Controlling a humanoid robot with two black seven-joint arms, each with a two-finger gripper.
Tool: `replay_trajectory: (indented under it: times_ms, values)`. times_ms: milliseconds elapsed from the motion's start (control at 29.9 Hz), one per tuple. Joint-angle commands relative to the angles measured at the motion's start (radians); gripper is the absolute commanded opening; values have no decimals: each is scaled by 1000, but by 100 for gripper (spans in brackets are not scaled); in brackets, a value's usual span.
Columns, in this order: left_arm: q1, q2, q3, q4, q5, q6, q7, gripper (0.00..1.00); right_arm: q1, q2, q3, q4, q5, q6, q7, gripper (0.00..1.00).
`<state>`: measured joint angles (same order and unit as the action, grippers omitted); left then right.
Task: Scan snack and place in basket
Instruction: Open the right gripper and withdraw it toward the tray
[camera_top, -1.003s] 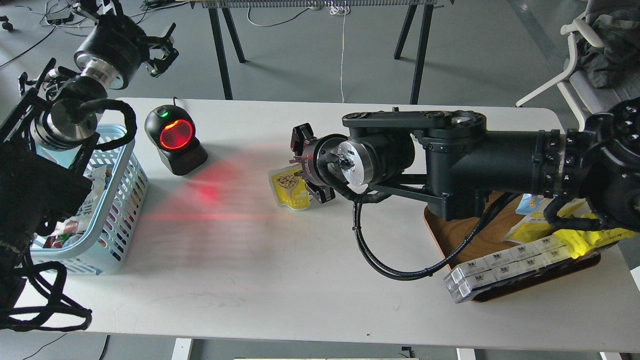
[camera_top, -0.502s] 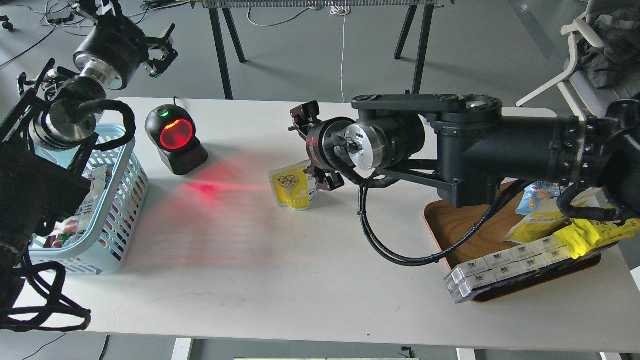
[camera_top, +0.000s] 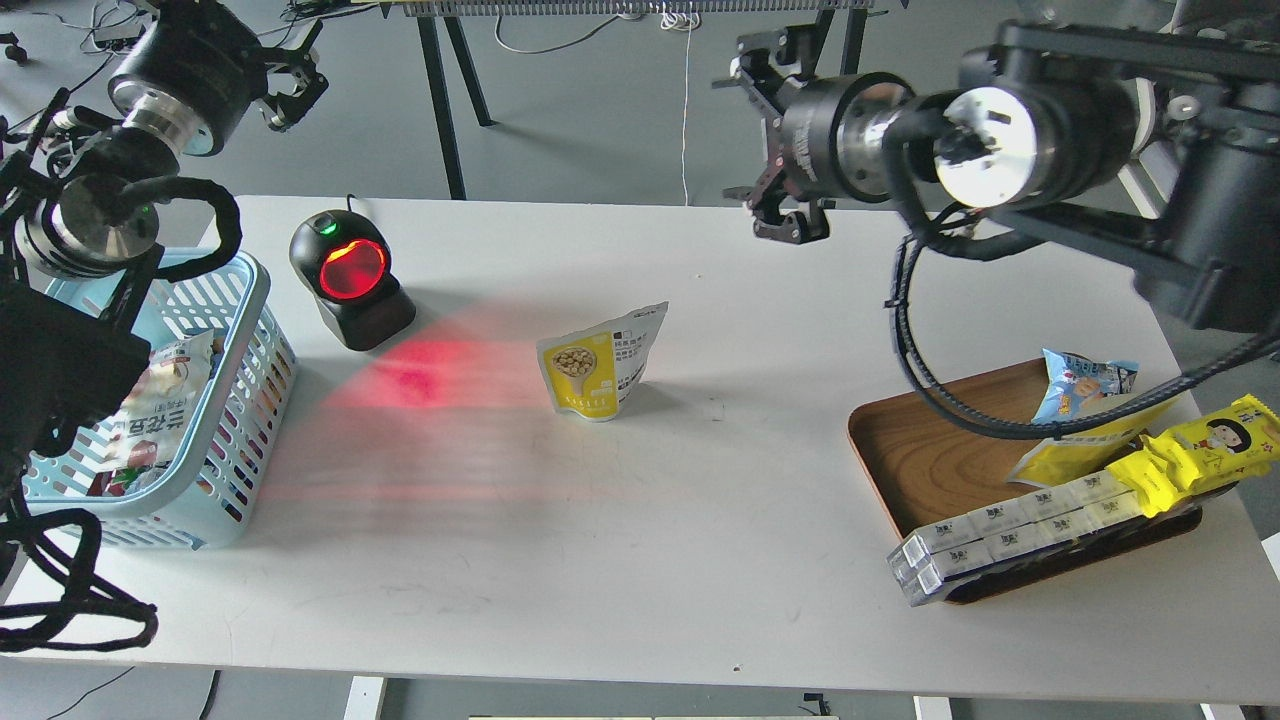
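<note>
The right hand (camera_top: 765, 135) was raised above the far edge of the bench (camera_top: 640, 540), its two fingers spread apart and holding nothing. The left hand (camera_top: 290, 75) was high at the far left, above the basket (camera_top: 240, 400); I cannot tell if its fingers were apart or together.

One snack (camera_top: 598, 362) stood alone near the middle of the bench, free from both hands. It was yellow below and white above, with a round picture of beige beans, and its top corner leaned to the right. One scanner (camera_top: 350, 280) stood to its left, glowing red. One wooden tray (camera_top: 920, 450) with several packets lay at the right.
</note>
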<state>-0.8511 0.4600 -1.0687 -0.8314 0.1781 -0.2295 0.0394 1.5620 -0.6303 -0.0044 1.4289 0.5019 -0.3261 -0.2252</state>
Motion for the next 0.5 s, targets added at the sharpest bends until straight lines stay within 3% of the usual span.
replay_trajectory:
  times_ms: [0, 234, 468]
  values:
    - [-16, 75, 36, -67, 23, 7, 2, 100, -91, -115, 116, -7, -2, 82, 27, 88]
    - [-16, 297, 130, -251, 40, 19, 20, 100, -347, -238, 366, -96, -3, 263, 73, 88]
    - [-16, 566, 237, -449, 61, 21, 24, 100, -531, -244, 552, -307, 1, 461, 81, 88]
